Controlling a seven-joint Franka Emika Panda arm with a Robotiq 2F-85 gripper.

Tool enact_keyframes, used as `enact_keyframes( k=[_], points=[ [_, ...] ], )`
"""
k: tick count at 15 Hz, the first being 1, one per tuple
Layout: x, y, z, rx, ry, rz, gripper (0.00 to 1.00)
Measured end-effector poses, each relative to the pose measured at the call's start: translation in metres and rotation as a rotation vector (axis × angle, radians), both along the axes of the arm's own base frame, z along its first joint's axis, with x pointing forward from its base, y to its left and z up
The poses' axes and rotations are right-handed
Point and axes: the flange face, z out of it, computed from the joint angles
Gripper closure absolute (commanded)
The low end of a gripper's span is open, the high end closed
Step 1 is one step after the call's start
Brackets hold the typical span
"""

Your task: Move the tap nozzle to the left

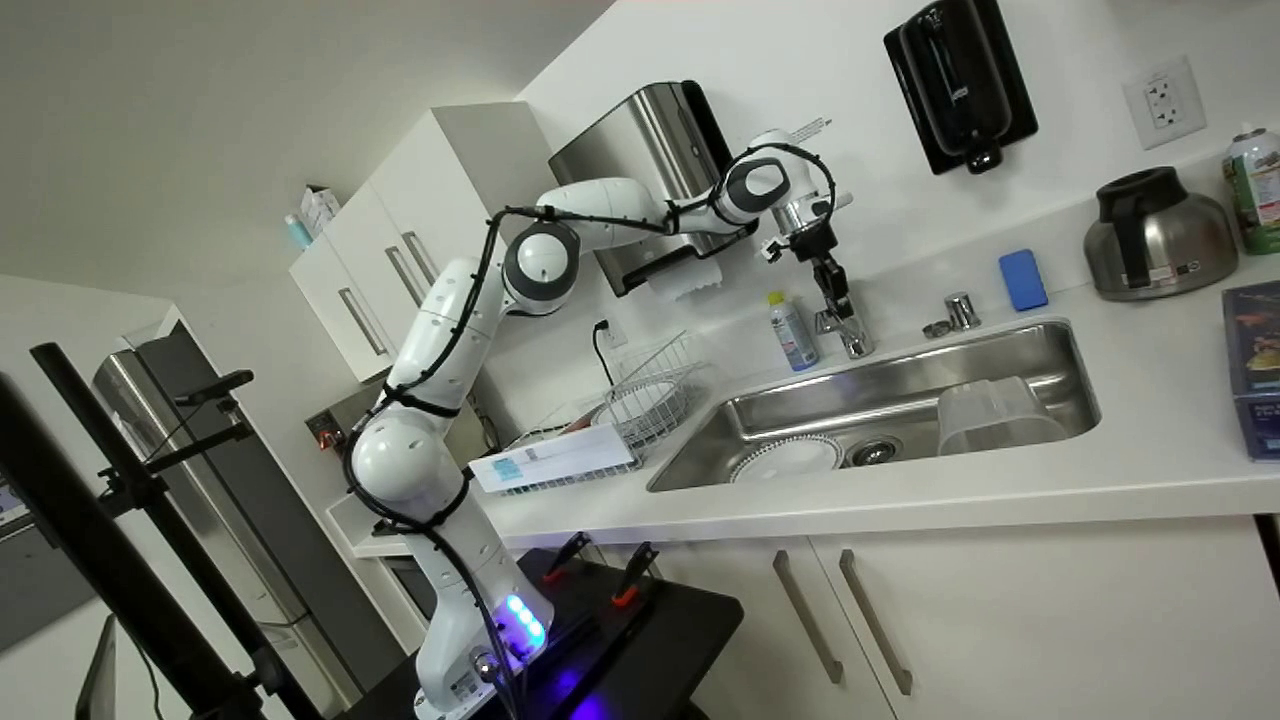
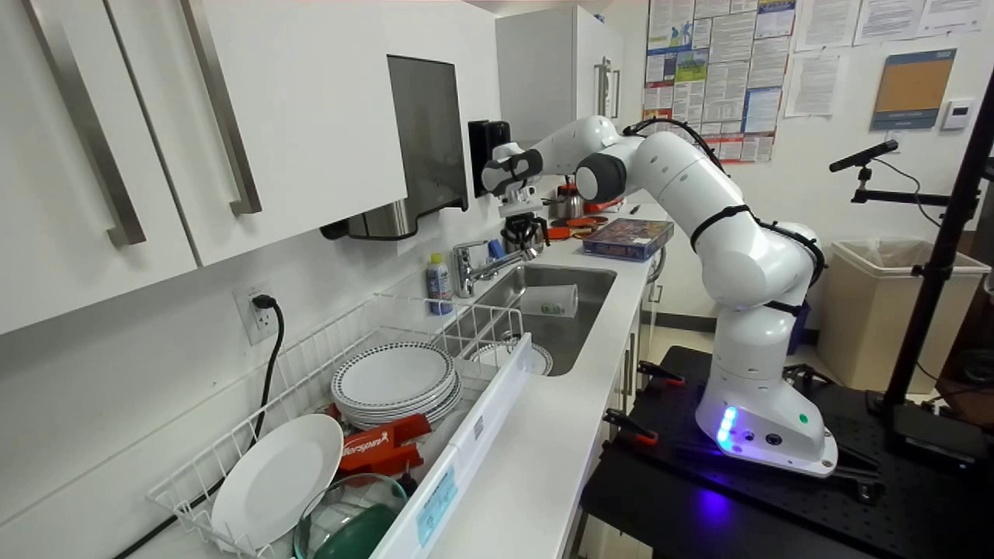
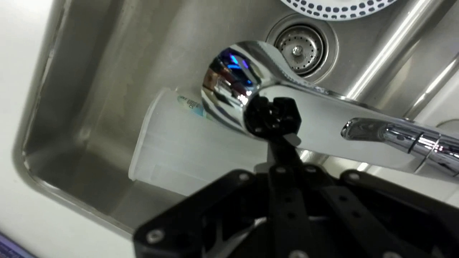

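The tap nozzle is a shiny chrome spout [image 3: 229, 86] in the wrist view, reaching over the sink from the right. It also shows in both exterior views, beside the wall [image 1: 853, 337] and angled out over the basin [image 2: 501, 266]. My gripper [image 3: 281, 152] points down at the spout; its black fingers are together and nothing shows between them. In both exterior views the gripper [image 1: 842, 300] is right at the spout, near its outer end [image 2: 523, 233]. A black shape on the chrome may be a reflection, so I cannot tell whether the fingertips touch the spout.
The steel sink [image 1: 1085, 400] holds a translucent container [image 1: 1000, 415] and a white plate [image 1: 790, 458]. A yellow-capped bottle [image 2: 439, 283] stands beside the tap, near the wire dish rack [image 2: 279, 365]. A blue sponge [image 1: 1022, 280], a coffee pot [image 1: 1165, 240] and a paper towel dispenser [image 1: 640, 140] are nearby.
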Motion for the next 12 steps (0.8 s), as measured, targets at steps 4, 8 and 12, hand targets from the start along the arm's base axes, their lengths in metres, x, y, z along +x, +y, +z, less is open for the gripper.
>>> enact_keyframes(
  k=[4,8,12],
  points=[
    [-0.001,0.011,-0.001,0.036,0.034,0.055,1.0],
    [-0.004,0.02,-0.003,0.067,0.05,0.116,1.0],
    [-0.01,0.034,-0.007,0.11,0.072,0.173,1.0]
  ],
)
